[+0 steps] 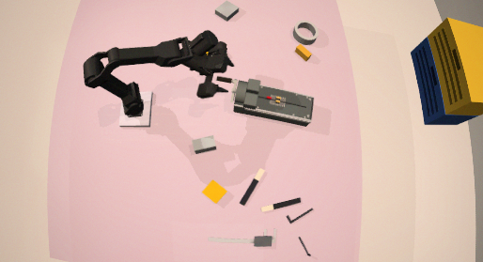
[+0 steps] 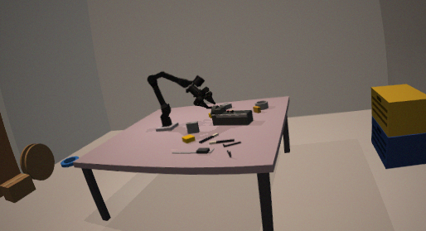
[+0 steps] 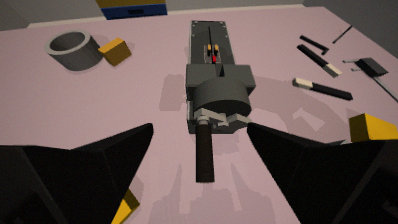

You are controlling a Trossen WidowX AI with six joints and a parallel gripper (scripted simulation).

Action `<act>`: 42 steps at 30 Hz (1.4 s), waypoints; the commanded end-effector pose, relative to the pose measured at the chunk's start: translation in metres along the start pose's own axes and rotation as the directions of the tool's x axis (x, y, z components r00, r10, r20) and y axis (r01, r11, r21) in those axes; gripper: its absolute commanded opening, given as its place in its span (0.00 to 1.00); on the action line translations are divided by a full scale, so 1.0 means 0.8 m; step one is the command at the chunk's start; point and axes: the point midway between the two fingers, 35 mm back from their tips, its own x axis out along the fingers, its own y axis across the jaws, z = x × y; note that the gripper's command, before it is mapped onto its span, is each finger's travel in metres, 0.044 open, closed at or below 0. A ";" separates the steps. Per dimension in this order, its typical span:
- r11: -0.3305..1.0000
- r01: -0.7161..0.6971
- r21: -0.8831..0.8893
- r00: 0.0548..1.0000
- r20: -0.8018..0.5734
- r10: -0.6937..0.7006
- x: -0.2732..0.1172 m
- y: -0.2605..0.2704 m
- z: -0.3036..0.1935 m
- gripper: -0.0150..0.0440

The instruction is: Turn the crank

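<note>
The gripper [image 1: 229, 76] [image 2: 212, 105] [image 3: 201, 127] stood with its fingers spread wide, nothing pinched between them, at the crank end of a dark grey machine [image 1: 282, 113] [image 2: 232, 117] [image 3: 197, 42] on a pink desk [image 1: 94, 177] [image 2: 137, 156] [image 3: 30, 100]. The crank's dark handle [image 1: 224, 79] [image 3: 204, 152] jutted out toward the gap between the fingertips, ungripped. Along the machine's top, the slide's red pointer [image 1: 269, 98] [image 3: 214, 59] sat just short of the two brass zero marks [image 1: 278, 101] [image 3: 209, 48], on the crank side.

Seen from above, the machine lay nearer the desk's right edge than its left, while the arm's pale base plate [image 1: 147, 116] stood toward the left edge. A grey ring [image 1: 305, 40] [image 2: 262, 107] [image 3: 80, 57] and an orange block [image 1: 303, 53] [image 2: 257, 109] [image 3: 115, 52] were near the upper right corner, with a flat grey block [image 1: 226, 10] by the upper edge. A yellow block [image 1: 214, 192] [image 2: 188, 138] [image 3: 367, 129] rested between the machine and the lower edge, where a caliper-like tool [image 1: 263, 240] [image 2: 203, 151] [image 3: 201, 127] lay. Beyond the right edge, a yellow crate [image 1: 465, 60] [image 2: 399, 111] was stacked on a blue crate [image 1: 425, 84] [image 2: 402, 144] [image 3: 135, 12].
</note>
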 end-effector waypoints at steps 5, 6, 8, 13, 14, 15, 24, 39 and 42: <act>1.000 0.009 -0.002 1.000 -0.012 -0.009 0.015 -0.002 -0.018 1.00; 1.000 0.009 -0.002 1.000 -0.012 -0.009 0.016 -0.002 -0.020 1.00; 1.000 0.009 -0.002 1.000 -0.012 -0.009 0.019 -0.003 -0.023 1.00; 1.000 0.009 -0.002 1.000 -0.012 -0.009 0.025 -0.003 -0.030 1.00; 1.000 0.009 -0.002 1.000 -0.012 -0.009 0.026 -0.003 -0.032 1.00; 1.000 0.009 -0.002 1.000 -0.012 -0.009 0.027 -0.003 -0.033 1.00; 1.000 0.009 -0.002 1.000 -0.012 -0.009 0.028 -0.004 -0.034 0.73; 1.000 0.009 -0.002 1.000 -0.012 -0.009 0.028 -0.004 -0.034 0.25; 1.000 0.009 -0.002 1.000 -0.012 -0.009 0.027 -0.003 -0.033 0.25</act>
